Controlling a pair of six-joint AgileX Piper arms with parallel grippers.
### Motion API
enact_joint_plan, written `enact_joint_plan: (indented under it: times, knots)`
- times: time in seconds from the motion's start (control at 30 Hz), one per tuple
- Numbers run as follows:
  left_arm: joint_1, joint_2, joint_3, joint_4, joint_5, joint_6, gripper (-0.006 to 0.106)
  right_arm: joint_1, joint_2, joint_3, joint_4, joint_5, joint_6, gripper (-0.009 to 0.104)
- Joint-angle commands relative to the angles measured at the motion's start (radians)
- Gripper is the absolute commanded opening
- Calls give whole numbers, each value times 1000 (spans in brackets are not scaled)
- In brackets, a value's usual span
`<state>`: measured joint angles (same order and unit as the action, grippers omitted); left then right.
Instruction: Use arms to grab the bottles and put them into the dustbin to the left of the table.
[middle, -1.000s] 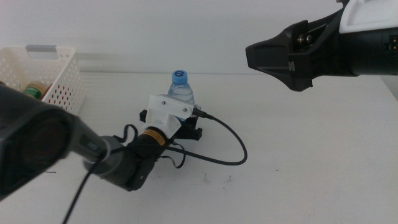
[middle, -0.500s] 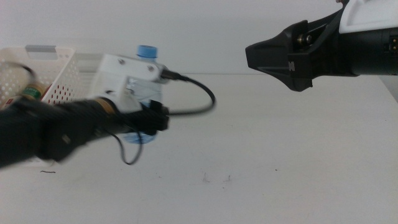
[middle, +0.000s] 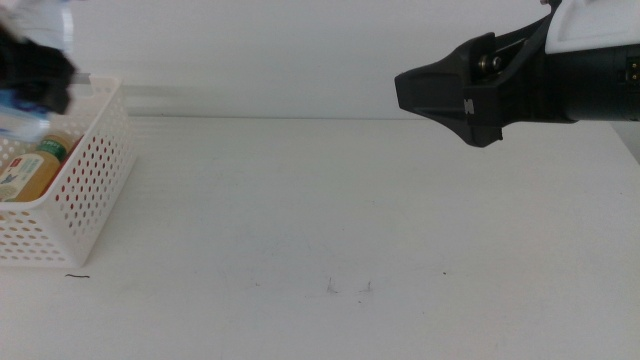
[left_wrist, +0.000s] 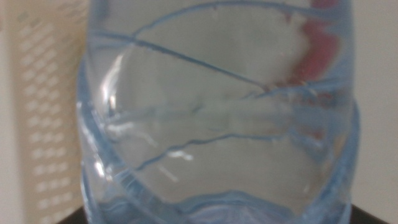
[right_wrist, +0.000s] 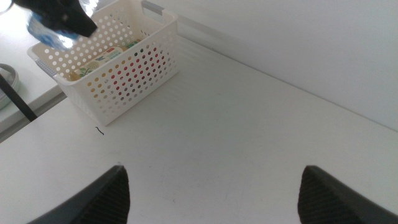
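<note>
Water bottle (left_wrist: 217, 118) above the dustbin (middle: 85, 185).
Left gripper (middle: 40, 75) grips it at far left; right gripper (right_wrist: 211, 186) hangs open over the bench (middle: 350, 210).

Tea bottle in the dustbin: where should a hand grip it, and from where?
Grip the tea bottle across its labelled body, from above through the open top: dustbin walls block the sides, it lies tilted. Left hand, holding the water bottle, hangs above the dustbin; right hand waits open, mid-air.
</note>
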<state>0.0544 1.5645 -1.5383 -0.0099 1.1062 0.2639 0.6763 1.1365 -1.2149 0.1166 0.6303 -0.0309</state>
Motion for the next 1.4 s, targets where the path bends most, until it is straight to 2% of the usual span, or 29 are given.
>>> enact_joint_plan:
  times: [0.0,0.13,0.27,0.37,0.47,0.53,0.67,0.7,0.93,1.13,1.27,1.37]
  knots:
    - [69,65,-79,2,59,59,-2,3,-5,-4,-3,0,-3,93]
    - [159,194,-135,-20,45,81,-2,3,-5,-4,-3,0,-3,93]
    - [212,301,-163,-133,23,105,-1,3,-5,-4,-3,0,-3,93]
    - [215,350,-170,-125,26,79,6,3,-5,-4,-3,0,-3,93]
    - [215,369,-170,-119,-3,77,25,3,-5,-4,-3,0,-3,93]
    - [215,372,-170,-108,-38,79,44,3,-5,-4,-3,0,-3,93]
    - [215,372,-170,-87,-71,79,91,3,-5,-4,-3,0,-3,93]
    - [213,372,-170,-84,-69,79,94,3,-5,-4,-3,0,-3,93]
    - [213,334,-170,-124,45,77,94,3,-5,-4,-3,0,-3,93]
    - [171,175,-166,-155,81,75,94,3,-5,-4,-3,0,-3,93]
    - [72,-15,-62,-168,-34,73,94,3,-5,-4,-3,0,-3,93]
    - [-24,-201,122,-192,-193,94,94,3,-5,-4,-3,0,-3,93]
